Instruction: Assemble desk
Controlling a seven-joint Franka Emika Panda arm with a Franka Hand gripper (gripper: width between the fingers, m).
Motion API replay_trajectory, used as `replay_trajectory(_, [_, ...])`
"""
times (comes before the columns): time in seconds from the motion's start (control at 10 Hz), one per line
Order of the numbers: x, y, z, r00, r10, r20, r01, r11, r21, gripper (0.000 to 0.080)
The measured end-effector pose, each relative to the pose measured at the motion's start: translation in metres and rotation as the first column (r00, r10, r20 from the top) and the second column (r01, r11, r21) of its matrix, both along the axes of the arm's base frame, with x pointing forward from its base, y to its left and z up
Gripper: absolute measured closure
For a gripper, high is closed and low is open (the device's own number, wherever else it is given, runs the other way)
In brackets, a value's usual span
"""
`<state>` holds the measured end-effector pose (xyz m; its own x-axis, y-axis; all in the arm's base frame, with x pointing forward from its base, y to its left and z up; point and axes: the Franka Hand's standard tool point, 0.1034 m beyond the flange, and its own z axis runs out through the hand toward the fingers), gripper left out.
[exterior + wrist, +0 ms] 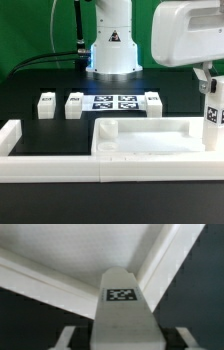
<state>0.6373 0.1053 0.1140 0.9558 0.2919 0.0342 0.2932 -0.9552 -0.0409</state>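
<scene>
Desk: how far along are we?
Done: nothing looks attached; the tabletop lies with no leg visibly fixed to it. In hand: the gripper is shut on one leg over the tabletop's corner at the exterior view's right; I cannot tell whether it is seated. Left: three loose legs beside the marker board.

on the black table [40, 80] a white rimmed tabletop [150, 124] lies flat, just behind the long low border wall [60, 168]. at the exterior view's right edge the gripper [207, 88] clasps the top of an upright leg [212, 118], tag facing out, at the tabletop's right end. farther back, one leg [45, 104] and a second leg [75, 104] lie left of the marker board [115, 102], and a third leg [152, 102] lies just beside its right end. the robot base [112, 50] stands beyond.
</scene>
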Motion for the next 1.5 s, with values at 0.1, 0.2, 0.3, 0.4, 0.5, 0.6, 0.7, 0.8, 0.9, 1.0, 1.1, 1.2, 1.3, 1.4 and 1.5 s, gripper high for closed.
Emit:
replay_trajectory(0.1, [0.0003,-0.0001,-0.0001,0.990,-0.143,-0.005,0.143,0.990,0.012,0.0512])
replay_trajectory(0.2, [0.0004,0.0007,-0.0001,0.966,-0.257,-0.013,0.257,0.966,0.021,0.0512])
replay_trajectory(0.3, [0.0007,0.0017,0.0000,0.931,-0.365,-0.020,0.366,0.930,0.026,0.0512])
replay_trajectory(0.4, [0.0009,0.0023,0.0000,0.904,-0.428,-0.024,0.428,0.903,0.026,0.0512])
replay_trajectory(0.5, [0.0014,0.0030,0.0001,0.878,-0.478,-0.027,0.479,0.878,0.023,0.0512])
replay_trajectory(0.6, [0.0015,0.0027,0.0002,0.846,-0.533,-0.031,0.534,0.845,0.023,0.0512])
replay_trajectory(0.7, [0.0015,0.0029,0.0002,0.824,-0.566,-0.034,0.567,0.824,0.023,0.0512])
replay_trajectory(0.8, [0.0016,0.0029,0.0002,0.782,-0.622,-0.040,0.623,0.782,0.023,0.0512])
replay_trajectory(0.9, [0.0017,0.0031,0.0001,0.735,-0.677,-0.045,0.678,0.735,0.024,0.0511])
replay_trajectory(1.0, [0.0015,0.0027,0.0002,0.648,-0.760,-0.051,0.762,0.647,0.030,0.0511])
replay_trajectory(1.1, [0.0011,0.0023,0.0001,0.564,-0.824,-0.063,0.826,0.563,0.037,0.0511])
replay_trajectory(1.2, [0.0008,0.0028,-0.0001,0.450,-0.889,-0.078,0.893,0.449,0.038,0.0511])
replay_trajectory(1.3, [0.0007,0.0032,-0.0001,0.369,-0.925,-0.087,0.930,0.367,0.036,0.0511])
replay_trajectory(1.4, [-0.0005,0.0039,0.0000,0.247,-0.962,-0.114,0.969,0.244,0.041,0.0511])
replay_trajectory(1.5, [-0.0010,0.0042,0.0003,0.211,-0.969,-0.127,0.977,0.207,0.041,0.0511])
